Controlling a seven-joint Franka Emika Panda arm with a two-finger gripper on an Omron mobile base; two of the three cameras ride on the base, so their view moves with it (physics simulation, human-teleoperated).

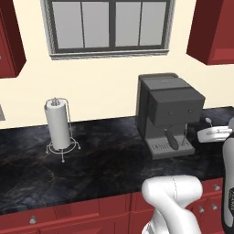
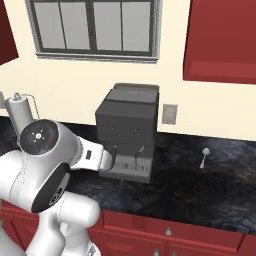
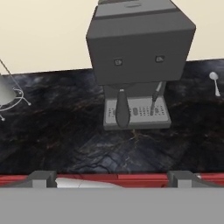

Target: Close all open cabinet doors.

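Observation:
Dark-red wall cabinet panels hang on both sides of the window: one at the upper left (image 1: 10,41) and one at the upper right (image 1: 212,32), the latter also seen as a broad red block (image 2: 220,40). A red sliver (image 2: 5,35) shows at the left edge. From these angles I cannot tell whether any door stands ajar. My gripper (image 3: 112,180) is open, its two dark fingertips (image 3: 43,178) spread wide with nothing between them. It hovers in front of the counter edge, well below the cabinets, facing the coffee machine.
A grey coffee machine (image 1: 168,114) stands on the black marble counter (image 1: 91,160) below the grey-framed window (image 1: 109,25). A paper towel holder (image 1: 59,125) is at the left and a spoon (image 2: 204,156) lies at the right. Red drawer fronts (image 2: 165,230) run beneath.

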